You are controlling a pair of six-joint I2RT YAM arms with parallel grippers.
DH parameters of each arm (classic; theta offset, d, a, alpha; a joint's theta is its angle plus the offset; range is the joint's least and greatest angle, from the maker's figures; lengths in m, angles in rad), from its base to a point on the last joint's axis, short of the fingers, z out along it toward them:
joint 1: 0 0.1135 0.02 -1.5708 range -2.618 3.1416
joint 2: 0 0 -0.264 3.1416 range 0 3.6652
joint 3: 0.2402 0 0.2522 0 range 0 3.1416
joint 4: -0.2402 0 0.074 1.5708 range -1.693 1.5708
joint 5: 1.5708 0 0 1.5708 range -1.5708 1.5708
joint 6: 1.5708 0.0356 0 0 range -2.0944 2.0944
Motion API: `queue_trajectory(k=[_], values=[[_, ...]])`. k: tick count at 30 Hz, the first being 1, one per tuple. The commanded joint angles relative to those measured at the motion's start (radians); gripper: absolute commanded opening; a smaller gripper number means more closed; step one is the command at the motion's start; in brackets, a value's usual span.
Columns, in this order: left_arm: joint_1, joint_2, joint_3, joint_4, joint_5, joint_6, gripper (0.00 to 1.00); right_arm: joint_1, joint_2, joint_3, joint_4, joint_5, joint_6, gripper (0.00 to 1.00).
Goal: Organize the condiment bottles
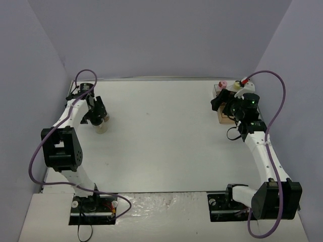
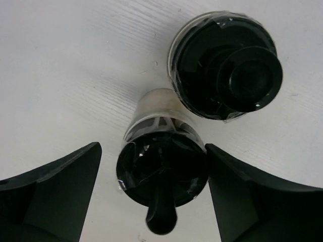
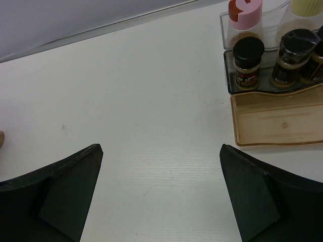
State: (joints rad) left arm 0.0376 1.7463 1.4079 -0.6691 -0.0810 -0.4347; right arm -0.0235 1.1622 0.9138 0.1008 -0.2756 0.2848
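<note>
Top external view: two arms are reaching out over the white table (image 1: 161,146), one to each far side.
Bottle count: seven condiment bottles are showing in all, two at the far left and five at the far right.
Left pair: the left wrist view is showing two black-capped bottles standing just beside each other on the table. The nearer bottle (image 2: 161,171) is sitting between the fingers, and the farther bottle (image 2: 224,63) is sitting beyond the right fingertip.
Left gripper (image 2: 151,148): its jaws are standing apart, straddling the nearer bottle. The left finger is sitting clear of the cap and the right finger just beside it, and whether they touch cannot be told.
Right group: five bottles are sitting in the clear tray (image 3: 228,70). A pink-capped shaker (image 3: 245,12) and a pale-yellow-capped shaker (image 3: 305,6) are standing at the back. Three dark-capped jars (image 3: 248,58) are standing in the front row, the last cut off by the frame edge.
Wooden base (image 3: 277,121): one, lying bare in front of the jars.
Right gripper (image 3: 161,148): its jaws are gaping wide over bare table with nothing between them, near the tray but apart from it.
View difference: from above the left pair is showing as two bottles partly hidden by the gripper, and the wrist view is showing them more clearly. Of the tray group, only the pink and pale caps are showing clearly from above.
</note>
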Motion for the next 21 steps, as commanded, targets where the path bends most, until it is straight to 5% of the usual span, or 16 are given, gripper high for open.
queue_trajectory(k=[1, 4, 9, 21], values=[[-0.002, -0.016, -0.006, 0.033, 0.033, 0.004, 0.68, 0.01, -0.028, -0.001, 0.076, -0.007, 0.001, 0.98], [-0.021, -0.034, -0.021, 0.035, 0.055, 0.004, 0.44, 0.01, -0.034, 0.002, 0.075, -0.006, -0.002, 0.98], [-0.148, -0.094, -0.044, 0.017, 0.06, -0.006, 0.23, 0.01, -0.04, -0.001, 0.076, -0.005, 0.0, 0.98], [-0.668, 0.083, 0.257, 0.007, 0.066, -0.013, 0.19, 0.08, -0.089, -0.007, 0.034, -0.007, -0.011, 0.98]])
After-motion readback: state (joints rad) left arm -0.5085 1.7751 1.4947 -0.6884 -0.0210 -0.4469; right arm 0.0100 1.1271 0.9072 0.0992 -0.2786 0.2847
